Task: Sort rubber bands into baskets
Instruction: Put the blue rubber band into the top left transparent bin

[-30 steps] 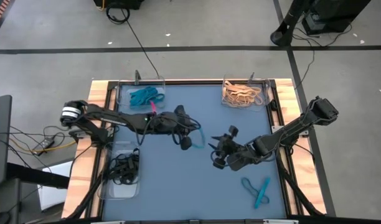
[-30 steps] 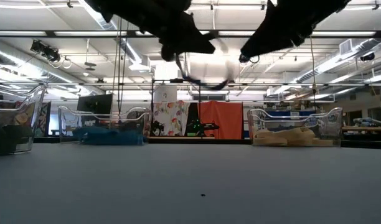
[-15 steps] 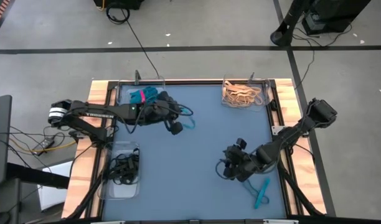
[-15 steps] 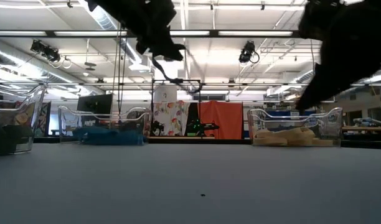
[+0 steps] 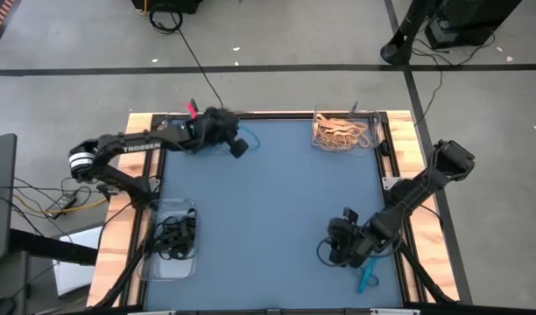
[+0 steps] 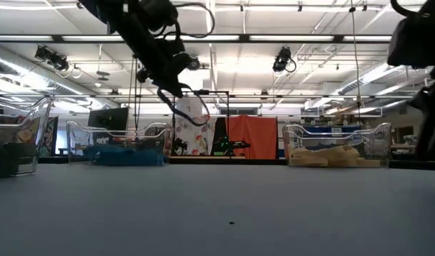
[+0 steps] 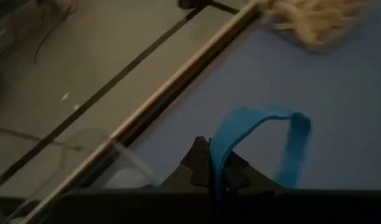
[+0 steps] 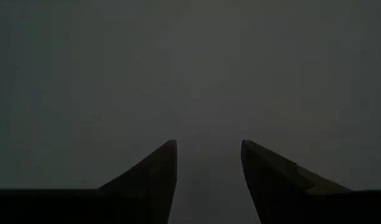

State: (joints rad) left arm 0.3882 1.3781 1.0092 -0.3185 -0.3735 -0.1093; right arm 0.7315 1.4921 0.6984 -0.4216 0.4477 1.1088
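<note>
Pinching a teal rubber band (image 7: 265, 134) in closed fingers, the left gripper (image 5: 236, 144) hangs over the table's far left corner, covering the basket (image 6: 118, 139) of teal bands. The right gripper (image 5: 338, 249), fingers apart, hovers beside loose teal bands (image 5: 368, 276). Tan bands (image 5: 340, 131) fill the far-right basket; black bands (image 5: 172, 238) fill the near-left one.

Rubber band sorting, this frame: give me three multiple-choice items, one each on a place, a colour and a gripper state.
1. Where is the left gripper?
A. by the far-left basket
B. over the tan bands
C. at the near edge

2. What colour is the band it holds?
A. tan
B. black
C. teal-blue

3. How do the right gripper's fingers stand?
A. shut on a band
B. apart, nothing between
C. shut, empty

Answers: 1 A, the high view shows it at the table's far-left corner; 2 C, the left wrist view shows a blue loop; 3 B, the right wrist view shows a bare gap.
</note>
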